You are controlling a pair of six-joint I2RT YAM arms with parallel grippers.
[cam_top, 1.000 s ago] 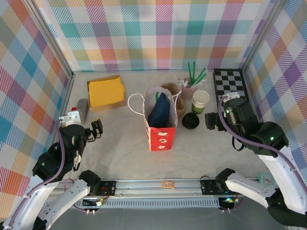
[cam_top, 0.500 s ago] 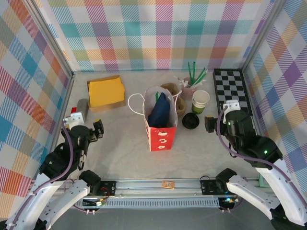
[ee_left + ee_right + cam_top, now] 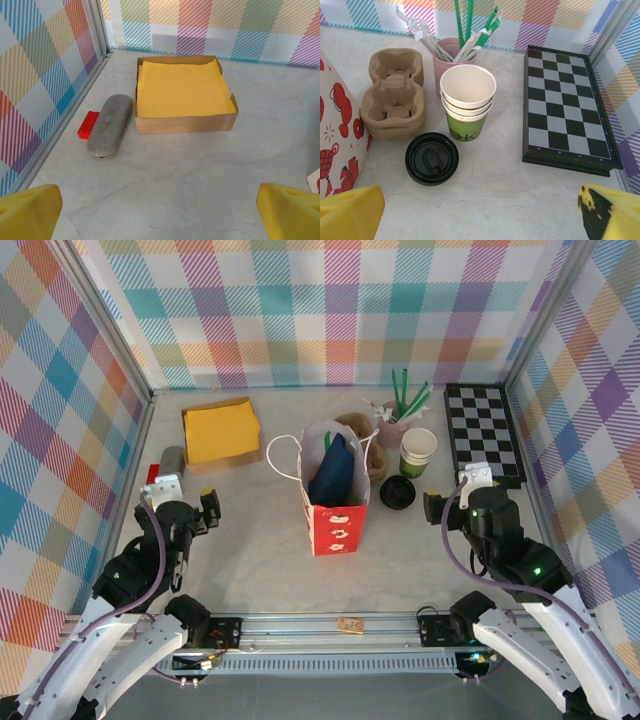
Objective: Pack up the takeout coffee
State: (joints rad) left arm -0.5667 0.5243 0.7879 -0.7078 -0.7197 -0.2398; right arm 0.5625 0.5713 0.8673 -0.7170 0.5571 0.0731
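Note:
The lidded takeout coffee is hidden or out of view. A stack of lidless green-and-cream cups (image 3: pixel 467 107) (image 3: pixel 418 452) stands right of the red-and-white paper bag (image 3: pixel 335 510) (image 3: pixel 335 115), which holds something dark blue. A loose black lid (image 3: pixel 431 158) (image 3: pixel 397 493) lies in front of the cups. My right gripper (image 3: pixel 435 505) (image 3: pixel 480 215) is open over bare table, near side of the lid and cups, holding nothing. My left gripper (image 3: pixel 207 508) (image 3: pixel 160 220) is open over bare table left of the bag, also holding nothing.
Brown pulp cup carriers (image 3: pixel 395 95) and a pink cup of straws (image 3: pixel 451 55) stand behind the lid. A chessboard (image 3: pixel 565 110) lies at the right wall. A box lined in yellow (image 3: pixel 182 92), a grey case (image 3: pixel 110 125) and a red brick (image 3: pixel 88 124) sit far left.
My right arm has come down a little, still near the chessboard. My left arm has shifted slightly to the right. No object has moved.

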